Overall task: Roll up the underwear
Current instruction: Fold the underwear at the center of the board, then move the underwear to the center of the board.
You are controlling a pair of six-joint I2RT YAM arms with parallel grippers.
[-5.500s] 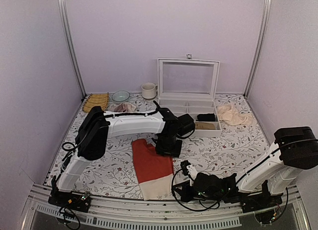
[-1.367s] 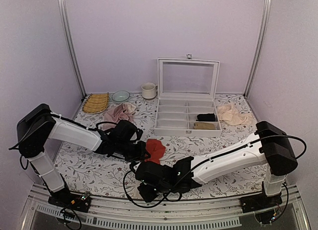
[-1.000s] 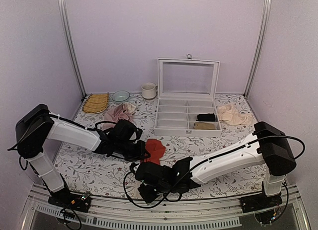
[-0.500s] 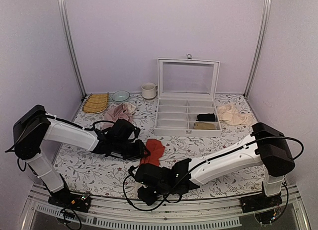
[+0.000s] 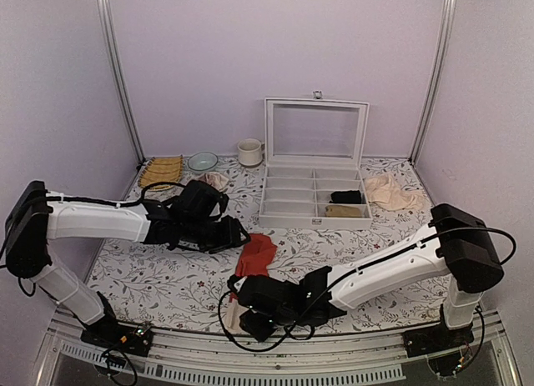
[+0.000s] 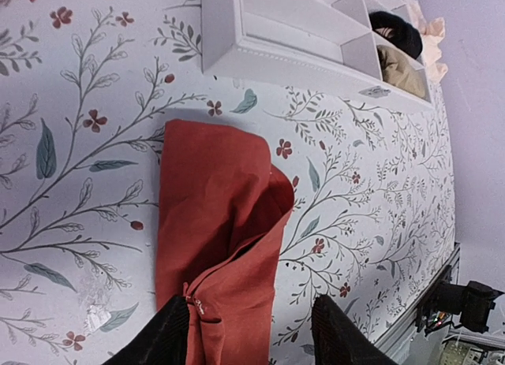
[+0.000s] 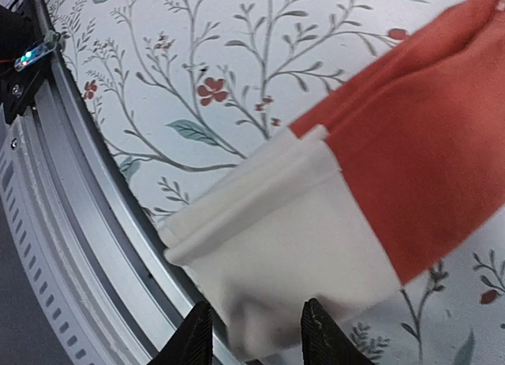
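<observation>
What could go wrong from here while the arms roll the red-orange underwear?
1. The cream waistband lies right beside the metal rail at the near edge; the right gripper may drag it over or snag it.
2. The red part of the underwear is only a loose fold, and the left gripper straddles it open, so it may fall flat.

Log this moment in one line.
underwear: folded, not rolled | left gripper: open over red end | right gripper: at cream waistband, grip unclear
</observation>
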